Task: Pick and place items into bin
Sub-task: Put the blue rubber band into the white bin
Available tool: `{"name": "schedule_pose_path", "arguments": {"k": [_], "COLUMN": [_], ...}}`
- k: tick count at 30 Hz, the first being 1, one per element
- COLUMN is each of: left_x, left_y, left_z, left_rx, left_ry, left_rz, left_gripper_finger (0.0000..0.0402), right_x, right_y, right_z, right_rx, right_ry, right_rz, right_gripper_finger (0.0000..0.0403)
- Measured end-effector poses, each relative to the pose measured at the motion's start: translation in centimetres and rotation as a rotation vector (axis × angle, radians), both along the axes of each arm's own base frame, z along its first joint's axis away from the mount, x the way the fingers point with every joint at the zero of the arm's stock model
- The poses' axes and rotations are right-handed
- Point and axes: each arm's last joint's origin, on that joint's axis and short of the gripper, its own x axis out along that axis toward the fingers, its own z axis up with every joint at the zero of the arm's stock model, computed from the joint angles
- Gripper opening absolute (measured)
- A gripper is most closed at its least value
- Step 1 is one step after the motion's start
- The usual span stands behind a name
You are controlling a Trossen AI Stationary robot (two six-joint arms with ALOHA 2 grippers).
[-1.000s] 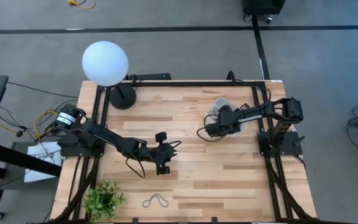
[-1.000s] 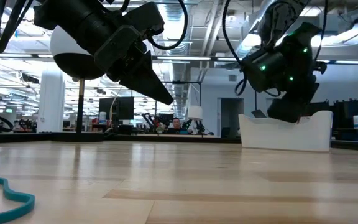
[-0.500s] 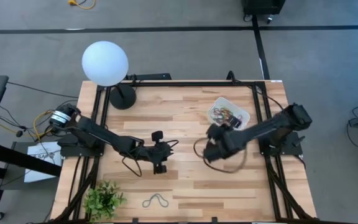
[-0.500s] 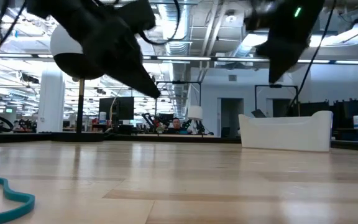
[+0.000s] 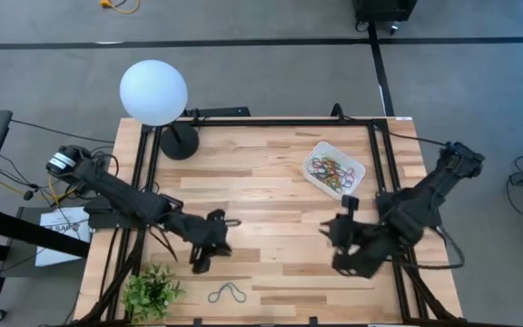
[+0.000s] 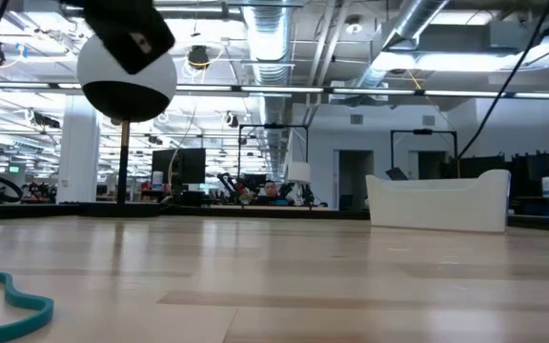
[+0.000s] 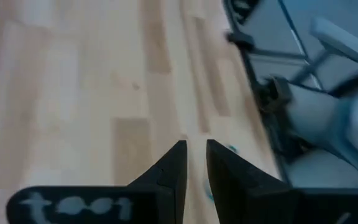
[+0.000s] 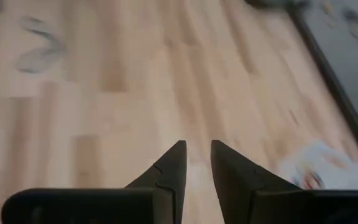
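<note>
The left claw (image 5: 203, 257) hangs over the near part of the bench (image 5: 261, 173), its two fingers (image 7: 178, 163) drawn to a narrow slit with nothing between them. The right claw (image 5: 339, 238) sits over the near right part of the bench; its fingers (image 8: 174, 163) also stand narrowly apart and empty.

The bin (image 5: 334, 169) rests at the far right of the bench and already carries a heap of coloured bands (image 5: 330, 168), so most of the job looks done. One grey-blue band (image 5: 229, 292) lies on the wood near the front edge, just beside the small green plant (image 5: 152, 291); in the low view it shows as a teal loop (image 6: 8, 301) in the foreground. I judge that this last loop is what is left to fetch, and the left claw is the nearer of the two.

Against a second ago, the right claw has left the bin and swung toward the front of the bench. The left claw has drawn back from mid-bench toward the loop. The bin and loop lie as before.
</note>
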Motion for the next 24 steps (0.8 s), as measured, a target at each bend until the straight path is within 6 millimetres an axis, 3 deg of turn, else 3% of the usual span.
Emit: {"name": "schedule_pose_path", "arguments": {"k": [6,10,13,19,24], "left_x": [-0.3,0.1,0.4,0.6,0.9], "left_y": [-2.4,-3.8,-4.6,-5.8,-6.8], "left_z": [-1.9,-4.2,-6.1,-8.5,-8.9], "left_rx": [-0.004,0.043,0.064,0.078,0.020], "left_ry": [0.096,0.160,0.220,0.278,0.257], "left_rz": [-0.062,-0.073,-0.062,-0.092,-0.099], "left_gripper_finger": [0.0050,0.0050,0.0050,0.0050,0.0050], "right_x": [-0.1,1.3,2.6,4.8,5.3], "right_y": [2.9,4.8,5.6,5.4,3.1], "right_z": [1.2,0.7,-0.5,-3.4,-5.7], "right_rx": [0.067,0.094,0.085,0.081,0.162], "right_ry": [-0.066,-0.069,-0.048,0.048,0.053], "right_rz": [0.327,0.553,0.626,0.556,0.587], "right_gripper_finger": [0.0069,0.0069,0.0069,0.0069,0.0065]}}
